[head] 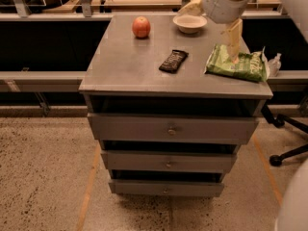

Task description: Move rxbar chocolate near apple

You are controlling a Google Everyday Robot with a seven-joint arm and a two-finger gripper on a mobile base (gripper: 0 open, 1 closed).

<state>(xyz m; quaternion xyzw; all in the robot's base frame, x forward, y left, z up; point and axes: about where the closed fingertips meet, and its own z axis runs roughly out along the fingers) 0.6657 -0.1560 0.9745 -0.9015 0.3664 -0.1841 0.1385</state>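
The rxbar chocolate [173,61], a flat dark-wrapped bar, lies near the middle of the grey cabinet top [125,66]. The red-orange apple [141,27] stands at the back left of the top, well apart from the bar. My gripper [212,22] hangs over the back right of the top, between the white bowl and the green bag, up and to the right of the bar. Its two pale fingers [234,35] are spread apart and hold nothing.
A cream-white bowl [189,23] sits at the back of the top. A green crinkly chip bag [237,64] lies on the right side. A small bottle [275,64] stands by the right edge. Below are drawers [171,129]; an office chair base [288,148] is at the right.
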